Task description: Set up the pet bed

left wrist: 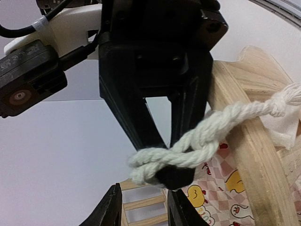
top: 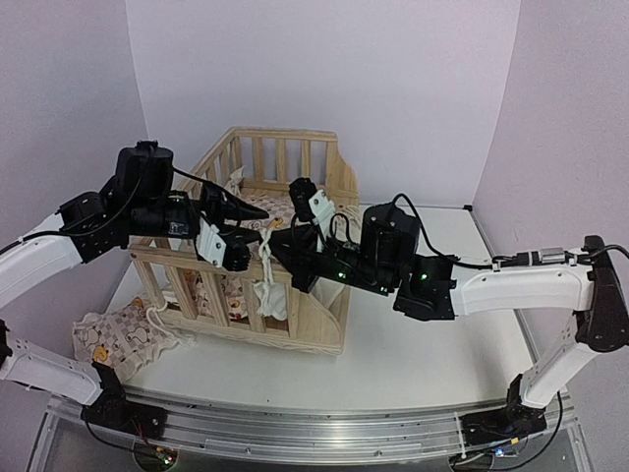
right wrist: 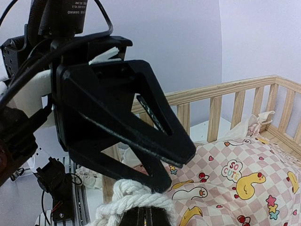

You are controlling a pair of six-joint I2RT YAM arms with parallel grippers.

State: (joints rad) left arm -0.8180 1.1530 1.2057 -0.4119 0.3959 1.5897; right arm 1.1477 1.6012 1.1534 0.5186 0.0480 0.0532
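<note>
the pet bed frame [top: 295,329] sits mid-table, and everything else is easiest to place off it. the checked cushion [top: 113,334] is inside the frame, but a separate checked piece lies by the frame's front left corner on the table [top: 413,354], so the bed looks only half made. both arms meet over the frame's front rail, where a white tie string [top: 265,264] dangles down the slats.

the right gripper [left wrist: 175,175] is pinched closed with the string's knot wrapped at its tips. it's probably holding the cord off the rail so the other arm has something to work on. the left gripper [right wrist: 175,165] hovers just above that knot with its fingers parted in a moderate v and nothing between them. it looks lined up to take the cord, though that's a guess.

the overhead view gives the layout, but the two grippers blur into one black lump at the rail. the left wrist view is the one that shows the knot looped round the right tips, with the frame's wood right behind it. the right wrist view adds the gap in the left fingers and the duck print lying flat inside the frame.
</note>
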